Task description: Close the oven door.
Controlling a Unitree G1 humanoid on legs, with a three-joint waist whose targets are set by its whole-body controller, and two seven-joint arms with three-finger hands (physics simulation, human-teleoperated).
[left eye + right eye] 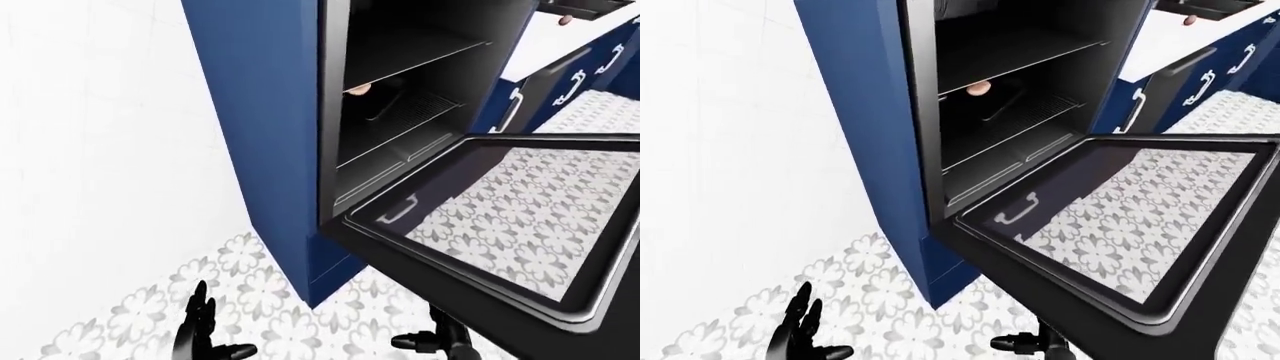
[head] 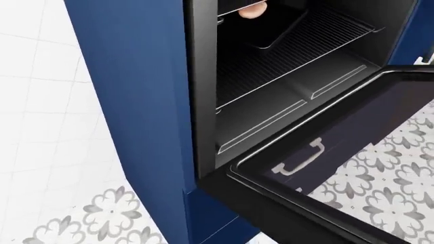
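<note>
The oven door (image 1: 1200, 255) hangs open, swung down flat, black-framed with a glass pane that shows the patterned floor through it. The oven cavity (image 1: 1010, 90) is dark, with wire racks and a tray inside. It is built into a tall blue cabinet (image 1: 865, 112). My left hand (image 1: 800, 334) is low at the bottom left, fingers spread open and empty. My right hand (image 1: 1035, 343) is at the bottom edge, below the door's near corner, fingers open and empty. Neither hand touches the door.
A white wall (image 1: 90, 135) fills the left. Blue drawers with silver handles (image 1: 570, 86) and a white counter (image 1: 560, 37) run off at the top right. The floor (image 1: 250, 300) has grey flower tiles. A drawer handle (image 2: 298, 157) shows under the oven.
</note>
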